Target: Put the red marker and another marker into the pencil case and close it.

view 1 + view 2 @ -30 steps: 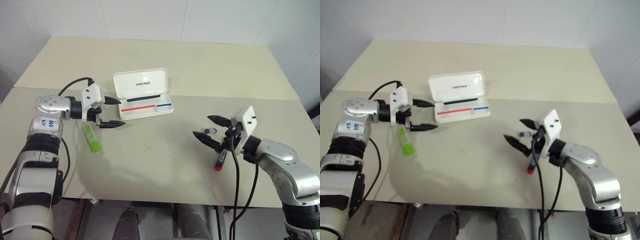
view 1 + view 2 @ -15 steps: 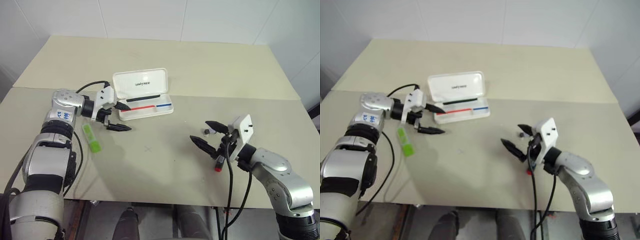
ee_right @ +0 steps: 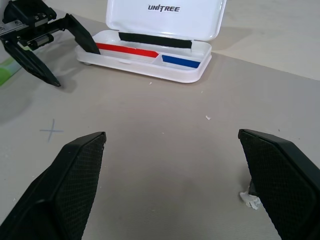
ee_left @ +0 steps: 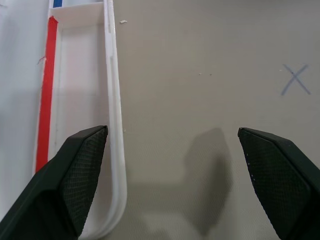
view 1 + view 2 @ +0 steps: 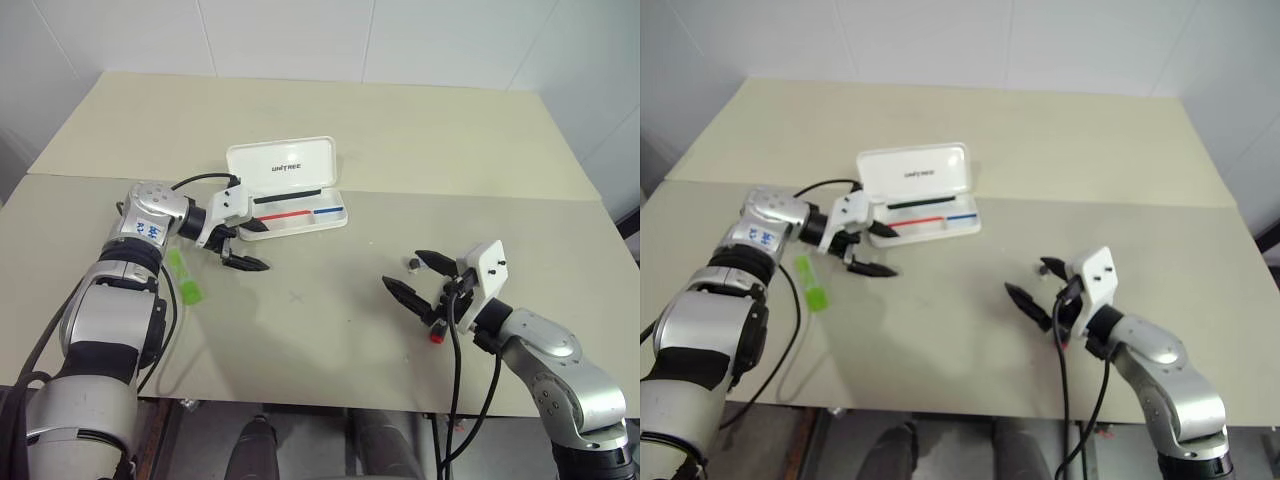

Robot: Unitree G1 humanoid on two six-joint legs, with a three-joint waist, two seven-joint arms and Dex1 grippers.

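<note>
White tiled walls stood behind a broad beige counter (image 5: 420, 130) that carried everything. No sentence here compares moments; this is how it lay.

The pencil case (image 5: 285, 190) was the largest of the task's things. It lay open just beyond the left end effector (image 5: 243, 238), lid standing up at the back, the tray showing its red and blue stripe and holding no marker. One finger of that end effector reached over the tray's near corner, the other hung over bare counter, so the jaws were spread wide and pinching nothing. The case looked like stiff, light, smooth plastic. I judged it would slide if pushed from the side, so the lid would best be pressed down from its top edge, toward the hinge line, perhaps with the tray steadied.

The lime-green highlighter (image 5: 183, 275) lay flat behind and outboard of the left end effector, near the forearm. Stubby and rigid, it should be light, and a grip across the middle of the barrel would keep it from pivoting.

The red marker (image 5: 439, 327) lay under and just behind the right end effector (image 5: 417, 279), partly hidden by the wrist, its red cap end toward the near edge. That end effector was also spread wide and empty. Slim, round and hard, the marker would likely roll or slip, so a pinch square across the black barrel near its centre seemed safest.

A small dark scrap (image 5: 411, 263) lay near the right fingertips.
</note>
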